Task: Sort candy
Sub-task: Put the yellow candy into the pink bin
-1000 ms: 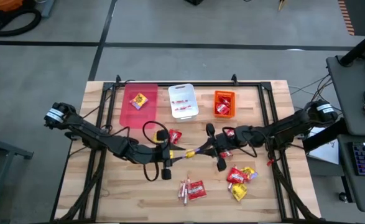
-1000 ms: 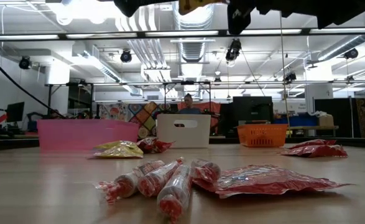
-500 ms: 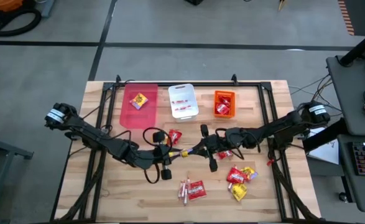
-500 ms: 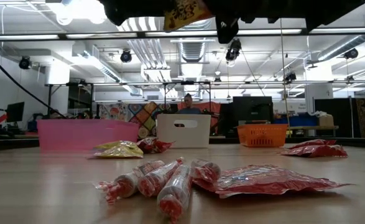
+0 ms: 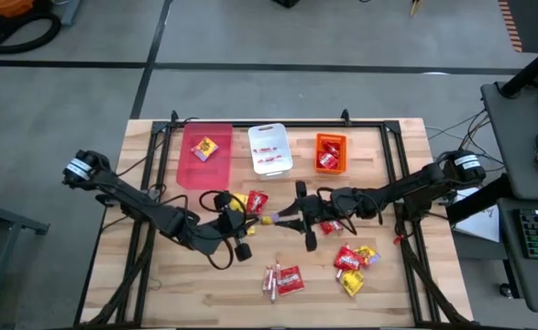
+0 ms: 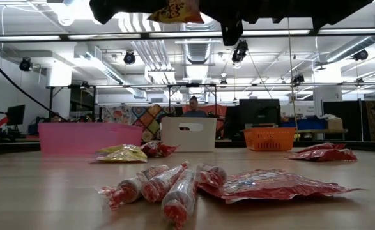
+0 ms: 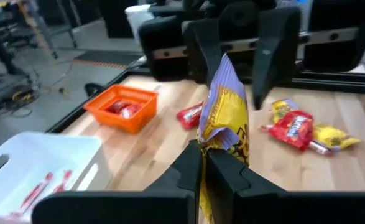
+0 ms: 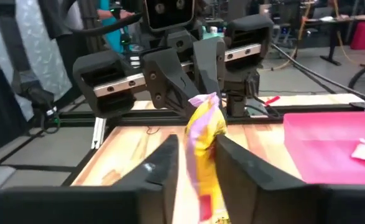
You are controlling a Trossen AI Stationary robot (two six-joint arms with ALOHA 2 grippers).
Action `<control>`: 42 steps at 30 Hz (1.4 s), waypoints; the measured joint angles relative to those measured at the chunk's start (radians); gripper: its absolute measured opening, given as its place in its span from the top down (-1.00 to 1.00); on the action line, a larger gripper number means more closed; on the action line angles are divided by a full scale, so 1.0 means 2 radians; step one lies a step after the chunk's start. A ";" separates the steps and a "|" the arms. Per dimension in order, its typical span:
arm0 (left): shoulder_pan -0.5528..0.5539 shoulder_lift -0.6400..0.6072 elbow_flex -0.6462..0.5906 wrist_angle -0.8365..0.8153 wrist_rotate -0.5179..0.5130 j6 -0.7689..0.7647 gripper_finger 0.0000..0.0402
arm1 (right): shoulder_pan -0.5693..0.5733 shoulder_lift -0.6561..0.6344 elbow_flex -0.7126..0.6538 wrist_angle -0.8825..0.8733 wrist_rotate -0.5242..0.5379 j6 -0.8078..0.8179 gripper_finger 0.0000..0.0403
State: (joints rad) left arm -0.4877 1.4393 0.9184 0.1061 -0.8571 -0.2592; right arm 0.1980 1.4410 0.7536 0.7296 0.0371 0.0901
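High view: both arms meet at table centre. The left gripper (image 5: pixel 253 220) is clamped on a yellow packet (image 5: pixel 261 219), and the right gripper (image 5: pixel 282 218) faces it from three o'clock. Loose candy (image 5: pixel 354 260) lies toward five o'clock.

Low view: the yellow packet hangs overhead at twelve o'clock; red sticks (image 6: pixel 165 183) lie in front.

Left wrist view: fingers (image 7: pixel 185 171) pinch the packet's lower edge.

Right wrist view: fingers (image 8: pixel 161 163) stand apart beside the packet, not gripping.
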 joint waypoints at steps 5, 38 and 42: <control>0.001 -0.018 0.000 -0.076 -0.024 -0.043 1.00 | -0.011 0.000 0.000 -0.003 0.030 0.029 0.24; 0.447 -0.188 -0.072 -0.404 0.285 0.016 1.00 | -0.027 -0.001 -0.001 -0.049 0.035 0.061 -0.04; 0.553 -0.179 -0.076 -0.387 0.440 0.087 1.00 | -0.027 -0.001 -0.001 -0.051 0.035 0.064 -0.04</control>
State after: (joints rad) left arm 0.6182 1.0813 0.7662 -0.6678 0.0233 -0.0853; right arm 0.1432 1.4399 0.7525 0.6266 0.1078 0.2188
